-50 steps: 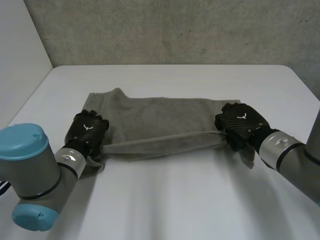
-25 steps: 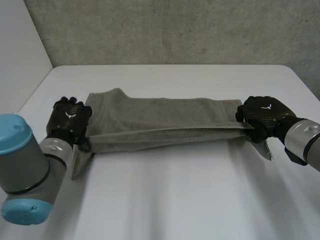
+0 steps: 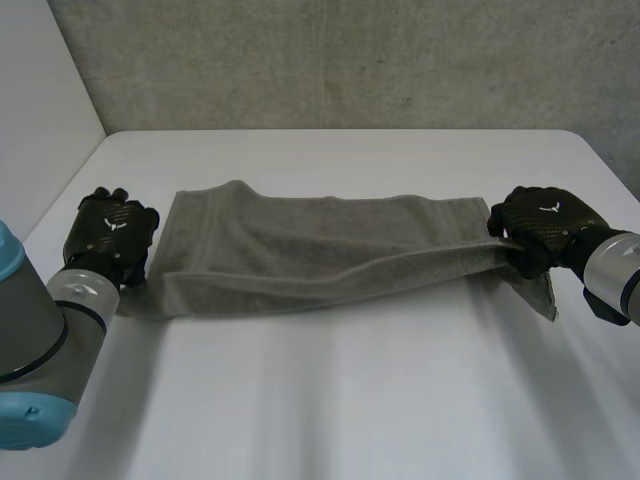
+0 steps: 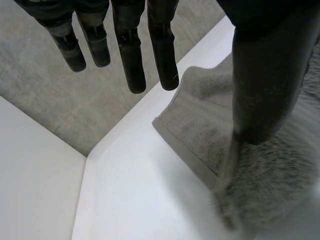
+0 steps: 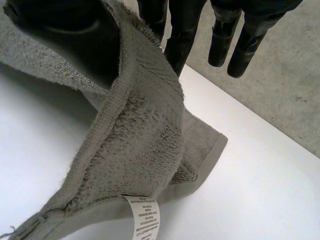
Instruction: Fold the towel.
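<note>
A grey towel (image 3: 300, 250) lies lengthwise across the white table (image 3: 350, 400), its near layer doubled over. My left hand (image 3: 110, 235) is at the towel's near left corner. In the left wrist view the thumb (image 4: 265, 75) bears on the towel (image 4: 200, 130), which rises up to it, and the fingers (image 4: 132, 55) are straight. My right hand (image 3: 545, 225) holds the near right corner lifted off the table. In its wrist view the towel (image 5: 140, 140) is clamped in the right hand (image 5: 185, 30), and a white label (image 5: 145, 217) hangs from the hem.
A grey concrete wall (image 3: 350, 60) stands behind the table's far edge, and a white panel (image 3: 40, 100) closes off the left side. Bare tabletop stretches in front of the towel and behind it.
Both hands have moved outward, left to the left and right to the right. The towel's near layer is drawn out longer and flatter between them.
</note>
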`<state>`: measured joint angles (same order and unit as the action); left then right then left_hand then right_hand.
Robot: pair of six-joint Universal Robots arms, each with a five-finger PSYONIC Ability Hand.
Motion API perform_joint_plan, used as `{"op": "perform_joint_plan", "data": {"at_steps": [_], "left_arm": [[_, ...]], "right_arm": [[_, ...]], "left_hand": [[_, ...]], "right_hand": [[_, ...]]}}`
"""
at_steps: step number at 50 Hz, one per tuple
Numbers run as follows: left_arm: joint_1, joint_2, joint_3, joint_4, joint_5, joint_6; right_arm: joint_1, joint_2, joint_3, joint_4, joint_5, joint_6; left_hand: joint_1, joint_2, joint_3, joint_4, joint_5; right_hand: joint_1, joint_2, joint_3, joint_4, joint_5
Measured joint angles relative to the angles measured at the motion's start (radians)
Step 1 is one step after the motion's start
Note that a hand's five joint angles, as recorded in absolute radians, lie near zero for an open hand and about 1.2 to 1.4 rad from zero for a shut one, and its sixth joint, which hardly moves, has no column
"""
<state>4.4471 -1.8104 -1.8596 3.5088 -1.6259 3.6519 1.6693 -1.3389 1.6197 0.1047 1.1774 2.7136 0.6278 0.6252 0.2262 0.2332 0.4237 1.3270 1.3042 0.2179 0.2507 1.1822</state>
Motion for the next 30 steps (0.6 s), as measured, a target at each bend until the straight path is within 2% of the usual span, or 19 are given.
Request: {"op": "perform_joint_plan", "data": {"at_steps": [3,8,9,18,30], "left_arm": [[0.003,-0.015,0.002,-0.002,0.000,0.002],[0.001,-0.031,0.004,-0.024,0.010,0.002],[0.000,-0.032,0.004,-0.028,0.014,0.002],[-0.004,-0.022,0.005,-0.097,0.123,-0.007],[0.032,0.049,0.005,-0.165,0.149,-0.012]], "right_arm": [[0.001,0.000,0.000,0.001,0.001,0.000],[0.005,0.002,0.002,0.002,0.002,-0.001],[0.005,0.002,0.002,0.002,0.002,-0.001],[0.007,0.003,0.003,0.003,0.003,-0.004],[0.004,0.000,-0.010,0.061,-0.010,-0.016]], "left_hand": [[0.075,0.078,0.000,0.000,0.105],[0.650,0.664,0.000,0.000,0.680],[0.672,0.694,0.000,0.000,0.708],[0.672,0.720,0.000,0.000,0.737],[0.672,0.721,0.000,0.000,0.737]], "right_hand": [[0.000,0.000,0.000,0.000,0.000],[0.000,0.000,0.000,0.000,0.000],[0.000,0.000,0.000,0.000,0.000],[0.000,0.000,0.000,0.000,0.000],[0.000,0.000,0.000,0.000,0.000]]}}
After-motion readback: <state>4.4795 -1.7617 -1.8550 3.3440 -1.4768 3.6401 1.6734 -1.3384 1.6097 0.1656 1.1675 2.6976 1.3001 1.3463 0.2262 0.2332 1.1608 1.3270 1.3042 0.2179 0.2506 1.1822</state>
